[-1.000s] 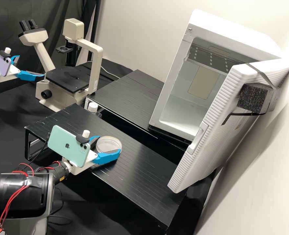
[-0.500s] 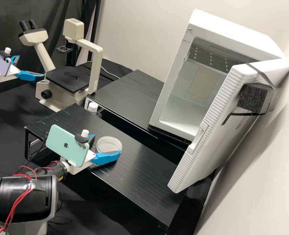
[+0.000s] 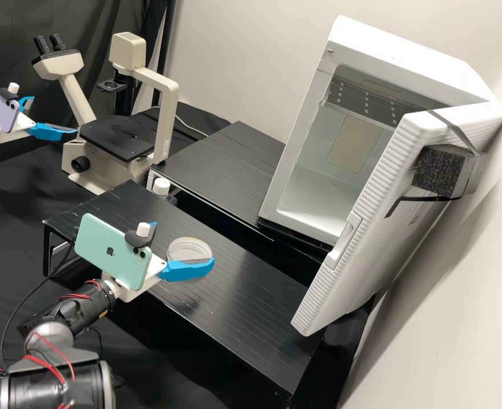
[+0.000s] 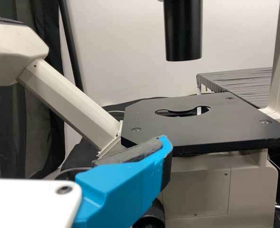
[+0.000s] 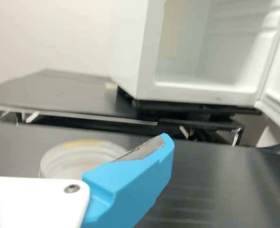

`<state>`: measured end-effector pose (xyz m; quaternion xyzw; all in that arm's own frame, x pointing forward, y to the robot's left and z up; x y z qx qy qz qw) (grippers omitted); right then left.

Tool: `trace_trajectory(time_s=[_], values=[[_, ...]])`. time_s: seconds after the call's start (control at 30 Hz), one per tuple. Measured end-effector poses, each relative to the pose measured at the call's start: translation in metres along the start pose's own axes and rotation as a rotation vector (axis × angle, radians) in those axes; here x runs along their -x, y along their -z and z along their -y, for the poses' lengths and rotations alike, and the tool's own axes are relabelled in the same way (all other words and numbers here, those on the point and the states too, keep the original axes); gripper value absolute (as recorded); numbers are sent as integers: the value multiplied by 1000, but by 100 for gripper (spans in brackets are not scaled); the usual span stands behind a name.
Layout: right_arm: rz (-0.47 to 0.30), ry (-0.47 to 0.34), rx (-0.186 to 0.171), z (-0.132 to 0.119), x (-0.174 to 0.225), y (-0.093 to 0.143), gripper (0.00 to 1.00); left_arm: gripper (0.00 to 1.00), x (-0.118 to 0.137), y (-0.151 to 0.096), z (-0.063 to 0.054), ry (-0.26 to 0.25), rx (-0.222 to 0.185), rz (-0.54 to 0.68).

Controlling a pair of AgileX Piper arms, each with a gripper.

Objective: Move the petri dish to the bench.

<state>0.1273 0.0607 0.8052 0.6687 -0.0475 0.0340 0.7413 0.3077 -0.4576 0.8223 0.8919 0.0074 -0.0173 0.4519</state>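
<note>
Your right gripper [image 3: 183,244] stands spread wide about the petri dish [image 3: 189,248] on the near black platform [image 3: 256,307], presumably to clear its rim, while your left gripper [image 3: 54,115], likewise parted, hangs empty at far left, apparently out of the way.

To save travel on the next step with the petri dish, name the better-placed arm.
Right, I judge: the right gripper is open close by the petri dish, while the left gripper hangs beside the microscope.
</note>
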Motion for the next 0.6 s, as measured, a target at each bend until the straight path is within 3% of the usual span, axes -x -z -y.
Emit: trace_trajectory(time_s=[0.1, 0.4, 0.6], values=[[-14, -17, 6, -3, 1, 1, 100, 100, 0, 0, 0, 0, 0, 0], [-33, -25, -36, -7, 4, 2, 100, 100, 0, 0, 0, 0, 0, 0], [-40, -19, -156, -7, 4, 3, 100, 100, 0, 0, 0, 0, 0, 0]])
